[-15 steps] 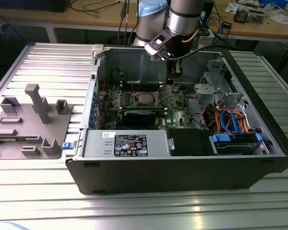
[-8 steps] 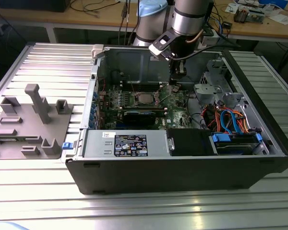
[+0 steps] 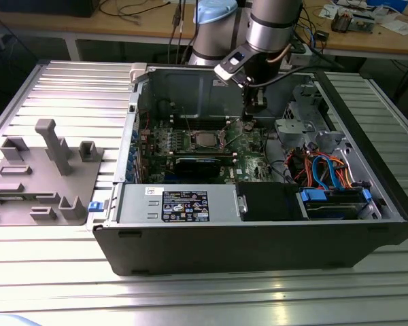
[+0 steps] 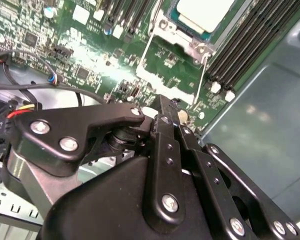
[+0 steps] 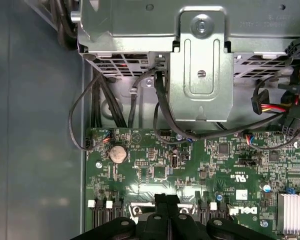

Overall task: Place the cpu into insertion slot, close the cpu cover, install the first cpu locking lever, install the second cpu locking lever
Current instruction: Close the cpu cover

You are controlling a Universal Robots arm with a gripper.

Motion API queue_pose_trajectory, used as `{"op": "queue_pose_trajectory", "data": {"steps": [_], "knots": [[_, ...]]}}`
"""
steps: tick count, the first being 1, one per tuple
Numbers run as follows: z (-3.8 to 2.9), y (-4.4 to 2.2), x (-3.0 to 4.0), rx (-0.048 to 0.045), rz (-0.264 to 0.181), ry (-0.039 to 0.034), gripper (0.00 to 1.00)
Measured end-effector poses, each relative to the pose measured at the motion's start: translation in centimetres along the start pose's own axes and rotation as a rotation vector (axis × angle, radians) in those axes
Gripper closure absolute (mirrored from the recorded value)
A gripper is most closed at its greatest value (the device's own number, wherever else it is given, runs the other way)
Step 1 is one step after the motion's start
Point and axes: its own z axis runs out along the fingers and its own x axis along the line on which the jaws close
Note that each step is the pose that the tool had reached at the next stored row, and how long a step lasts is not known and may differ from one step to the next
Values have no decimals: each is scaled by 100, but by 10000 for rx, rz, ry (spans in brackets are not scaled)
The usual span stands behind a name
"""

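The cpu lies flat in the insertion slot on the green motherboard, its pale metal top showing. The silvery cpu cover is still open, swung up off it. Two thin wire levers run from the socket's sides toward my gripper; whether they are latched I cannot tell. My gripper hovers above the board a short way from the socket, toward the exterior view's right. Its black fingers are pressed together, shut on nothing.
The open computer case walls in the board. A power supply and a drive bay with blue and orange cables stand at the front. Black memory slots flank the socket. A grey fixture tray lies outside the case.
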Motion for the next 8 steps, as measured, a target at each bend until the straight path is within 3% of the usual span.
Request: {"op": "queue_pose_trajectory", "data": {"steps": [8], "knots": [[139,76,1,0,-1,1,89]]}}
